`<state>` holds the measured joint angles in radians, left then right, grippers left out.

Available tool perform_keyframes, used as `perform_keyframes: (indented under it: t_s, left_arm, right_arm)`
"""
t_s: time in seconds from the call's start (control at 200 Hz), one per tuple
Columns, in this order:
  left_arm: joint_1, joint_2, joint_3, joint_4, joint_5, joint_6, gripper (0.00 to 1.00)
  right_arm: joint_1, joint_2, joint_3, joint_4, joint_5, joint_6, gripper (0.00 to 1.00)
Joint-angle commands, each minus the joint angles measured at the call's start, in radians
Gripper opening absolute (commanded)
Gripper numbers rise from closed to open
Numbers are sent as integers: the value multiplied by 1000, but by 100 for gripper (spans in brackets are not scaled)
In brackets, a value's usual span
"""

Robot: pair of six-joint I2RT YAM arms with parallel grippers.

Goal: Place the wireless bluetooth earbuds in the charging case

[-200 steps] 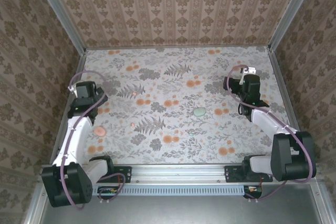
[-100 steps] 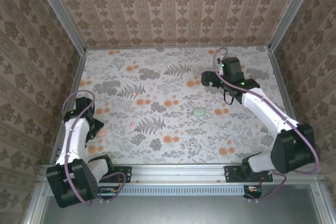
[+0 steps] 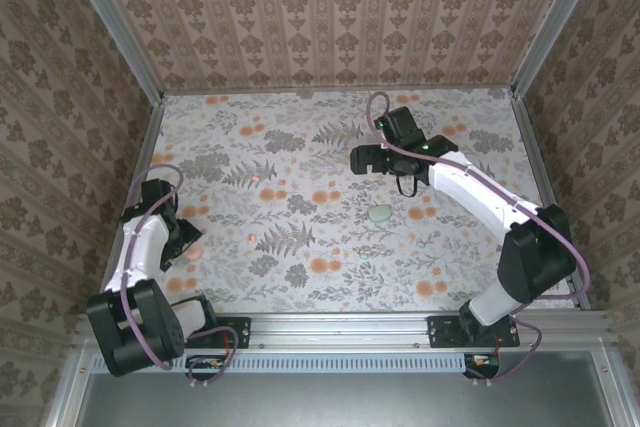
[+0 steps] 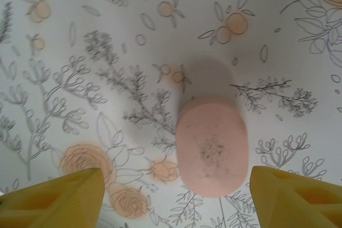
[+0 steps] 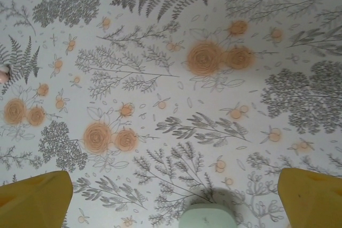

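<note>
Floral-printed table top (image 3: 470, 277), seen from above, walled on three sides with patterned wallpaper (image 3: 330, 17); two white robot arms reach over it from the near edge.

The left gripper (image 3: 183, 244) points down at the table on the left side. In its wrist view its two yellow fingertips (image 4: 59, 196) stand apart, and a pink oval charging case (image 4: 212, 145) lies flat on the table between them. The case sits closer to the finger on the right of that view than to the one on the left. Neither finger presses on it, so the jaws are open around the case and grip nothing. From above, the same pink case (image 3: 192, 250) shows just beside the gripper's tip.

The right gripper (image 3: 360, 160) hangs over the far middle of the table, its arm stretched well forward. Its wrist view shows both yellow fingertips (image 5: 35, 198) spread wide apart with bare table between them; it is open and holds nothing. A mint green case (image 5: 208, 216) lies on the table below the gripper, between the two fingers at the bottom edge of that view, partly cut off. From above, this green case (image 3: 380, 213) lies near the gripper, on the side toward the arm bases.

A small pale pink piece (image 3: 266, 178) lies on the table to the left of the right gripper, too small to identify.
</note>
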<state>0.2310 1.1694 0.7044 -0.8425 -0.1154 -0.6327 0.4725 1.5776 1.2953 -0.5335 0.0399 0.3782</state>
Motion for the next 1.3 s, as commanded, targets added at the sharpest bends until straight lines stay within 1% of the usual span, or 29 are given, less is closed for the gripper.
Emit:
perform_keyframes:
  t_s: [0.0, 0.115, 0.2, 0.315, 0.41, 0.53, 0.575, 0.665, 0.7, 0.76, 0.86, 0.945, 1.075, 1.11, 1.155, 1.205, 1.295]
  left_arm:
    - [10, 55, 38, 33, 54, 62, 73]
    - [11, 117, 51, 66, 106, 78, 71]
    - [10, 159, 53, 76, 111, 80, 70]
    - [12, 198, 44, 88, 111, 82, 72]
    - [10, 217, 25, 105, 132, 79, 70]
    - [8, 228, -3, 143, 172, 76, 60]
    - [5, 231, -9, 152, 177, 76, 54]
    - [-15, 236, -12, 162, 184, 86, 45]
    - [-27, 240, -7, 161, 192, 104, 43]
    - [-58, 250, 16, 150, 206, 138, 40]
    - [-121, 260, 60, 124, 213, 153, 39]
    - [-183, 260, 106, 107, 227, 134, 38]
    - [-320, 272, 224, 74, 236, 90, 38]
    - [-357, 279, 255, 67, 242, 70, 38]
    - [-404, 286, 294, 68, 258, 43, 38]
    - [-449, 295, 329, 77, 281, 13, 38]
    - [-509, 308, 367, 140, 379, -29, 38]
  right_arm:
    - [21, 34, 47, -44, -1, 35, 100]
    - [34, 53, 52, -26, -9, 49, 100]
    - [37, 60, 50, -21, -17, 50, 100]
    - [37, 61, 45, -22, -20, 44, 100]
    - [37, 57, 40, -28, -23, 30, 100]
    - [37, 35, 19, -25, -16, 19, 100]
    - [37, 23, 4, -16, -13, 21, 100]
    - [38, -10, -36, -7, -1, 32, 100]
    - [37, -24, -56, 27, 5, 37, 100]
    - [37, -52, -94, 45, 14, 50, 100]
    - [38, -96, -151, 63, 28, 63, 100]
    - [37, -134, -196, 81, 43, 69, 100]
    - [35, -178, -256, 116, 46, 91, 100]
    - [36, -179, -272, 130, 37, 102, 100]
    - [36, -219, -291, 153, 16, 124, 100]
    - [36, -229, -310, 185, -34, 146, 100]
    - [36, -232, -324, 231, -127, 212, 100]
